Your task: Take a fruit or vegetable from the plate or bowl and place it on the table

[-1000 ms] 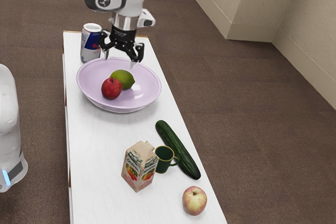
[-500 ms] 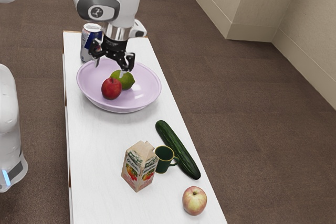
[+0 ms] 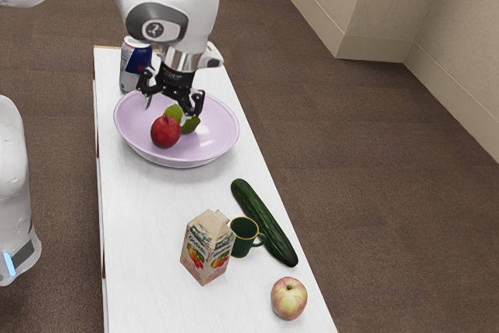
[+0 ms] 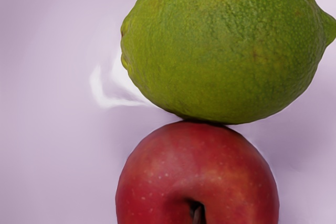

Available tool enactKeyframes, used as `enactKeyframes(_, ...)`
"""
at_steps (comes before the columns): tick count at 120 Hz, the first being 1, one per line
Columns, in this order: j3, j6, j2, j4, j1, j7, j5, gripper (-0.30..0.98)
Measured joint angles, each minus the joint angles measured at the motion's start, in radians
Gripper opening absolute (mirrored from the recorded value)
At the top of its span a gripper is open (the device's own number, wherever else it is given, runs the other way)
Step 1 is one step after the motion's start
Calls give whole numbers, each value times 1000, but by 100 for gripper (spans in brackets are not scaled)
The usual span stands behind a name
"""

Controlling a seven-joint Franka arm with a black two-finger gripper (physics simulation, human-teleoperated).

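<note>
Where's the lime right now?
In the exterior view's left half: inside the lilac bowl, below the open claw. The wrist view shows the lime up against the red apple.

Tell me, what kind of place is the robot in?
It looks like an indoor room, maybe a pretend one for robot practice: a white, jointed robot arm reaches over a long, white, flat-topped table, and a plain beige wall stands beyond.

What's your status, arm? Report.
Black two-finger tool open over glossy lilac bowl. Oval green lime, round red apple inside, ungrasped. Their contact may crowd the grasp.
</note>
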Motion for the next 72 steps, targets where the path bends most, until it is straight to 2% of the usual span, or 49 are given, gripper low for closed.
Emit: enactKeyframes(72,1,25,90,-3,0,-4,0,69)
